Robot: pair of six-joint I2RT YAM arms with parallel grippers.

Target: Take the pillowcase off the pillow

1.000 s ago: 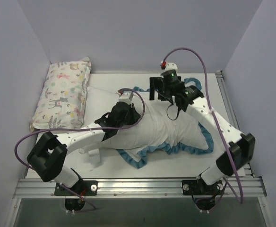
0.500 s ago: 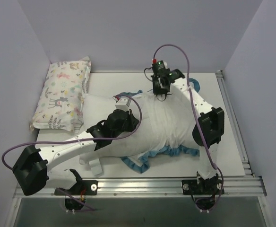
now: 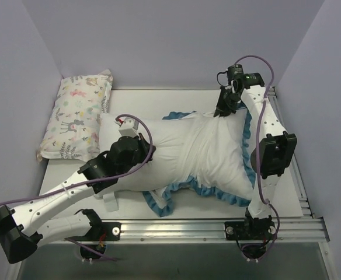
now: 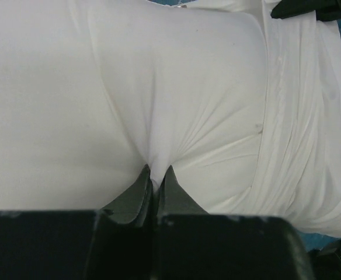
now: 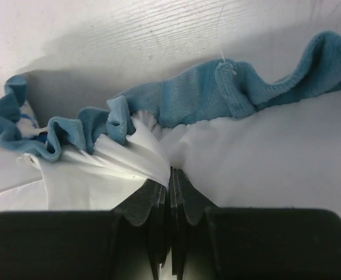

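Observation:
The white pillow lies across the table's middle, its left end bare. The pillowcase covers its right part, white inside showing, with a teal ruffle round the edge. My left gripper is shut on a pinch of the pillow, just left of the pillowcase's wrinkled rim; the left gripper shows fabric drawn between its tips. At the back right, my right gripper is shut on the pillowcase's white cloth just below the teal ruffle; the right gripper has its jaws pressed together.
A pastel animal-print pillow leans at the back left corner. Walls close the table on three sides. A metal rail runs along the near edge. A small white tag sits beside the left arm. The right arm's elbow hangs just to the right of the pillowcase.
My right gripper has shut on the pillowcase's edge and carried it to the back right. The left arm has drawn back to the left, baring more of the pillow.

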